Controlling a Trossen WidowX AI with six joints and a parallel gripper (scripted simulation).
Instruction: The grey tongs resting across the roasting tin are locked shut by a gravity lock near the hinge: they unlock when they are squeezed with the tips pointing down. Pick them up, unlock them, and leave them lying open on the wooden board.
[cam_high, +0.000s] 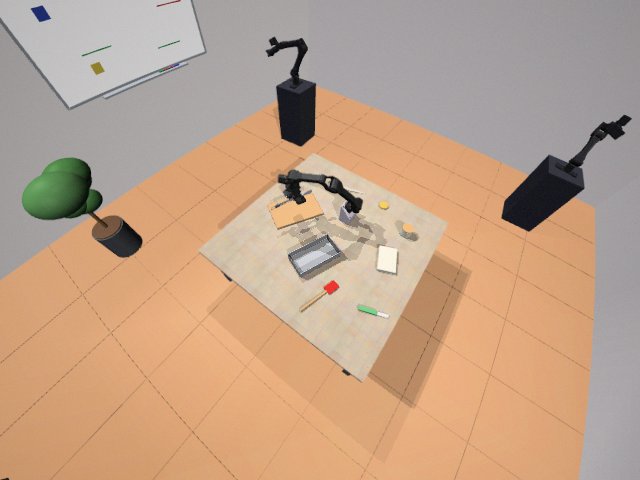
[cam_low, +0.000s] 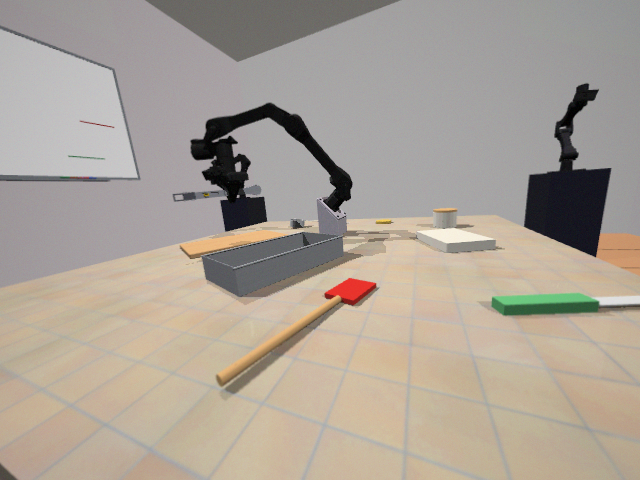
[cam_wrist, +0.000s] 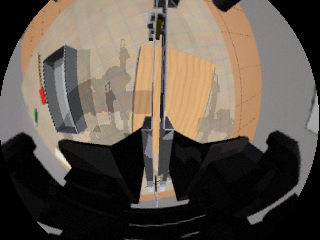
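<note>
The grey tongs (cam_high: 277, 205) (cam_low: 187, 196) (cam_wrist: 165, 65) are held clamped between the fingers of the black gripper (cam_high: 300, 199) (cam_low: 232, 196) (cam_wrist: 155, 127), nearly level in the air, with a length sticking out on either side of the hand in the exterior view. They are carried above the wooden board (cam_high: 295, 211) (cam_low: 227, 241) (cam_wrist: 190, 85), which lies flat near an edge of the table (cam_high: 248, 248) (cam_low: 387, 361) (cam_wrist: 105, 55), with open air between tongs and board; beside the board, a strip of tabletop separates it from the roasting tin (cam_high: 314, 255) (cam_low: 289, 266) (cam_wrist: 62, 92).
</note>
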